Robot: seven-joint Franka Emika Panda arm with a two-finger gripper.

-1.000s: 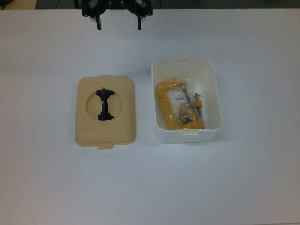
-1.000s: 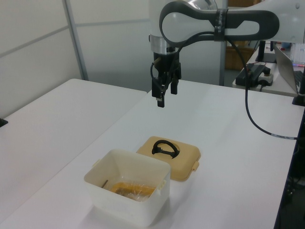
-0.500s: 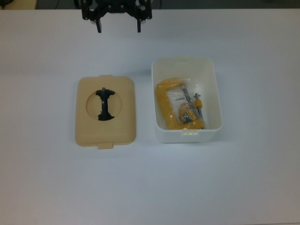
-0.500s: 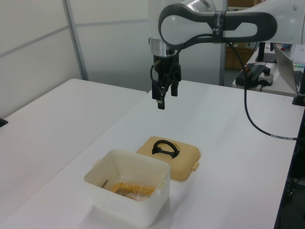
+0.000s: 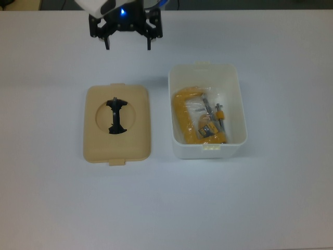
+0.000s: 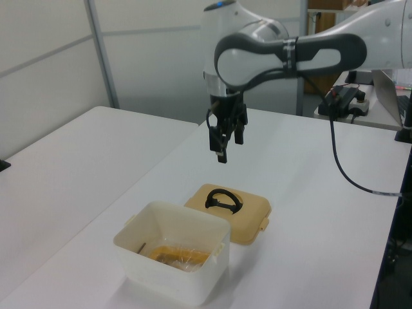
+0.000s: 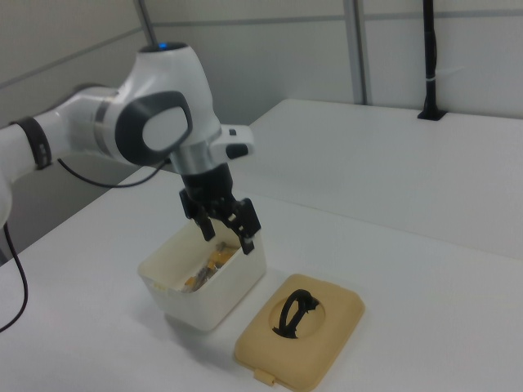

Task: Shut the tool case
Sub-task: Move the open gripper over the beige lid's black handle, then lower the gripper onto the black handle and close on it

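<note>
The tool case is in two parts on the white table. Its white tub stands open at the top view's right, holding a yellow tool in a clear bag. Its tan lid lies flat beside it at the top view's left, with the black handle standing up in the round recess. My gripper hangs open and empty in the air beyond the lid's far edge. In the left view the gripper is above and behind the lid. In the right view the gripper is in front of the tub.
The white table stretches around the case on all sides. In the left view a black cable trails from the arm over the table's right side, and a second white table stands at the left.
The open gripper has come lower and nearer to the lid, moving down the top view's frame. Lid and tub have not moved.
</note>
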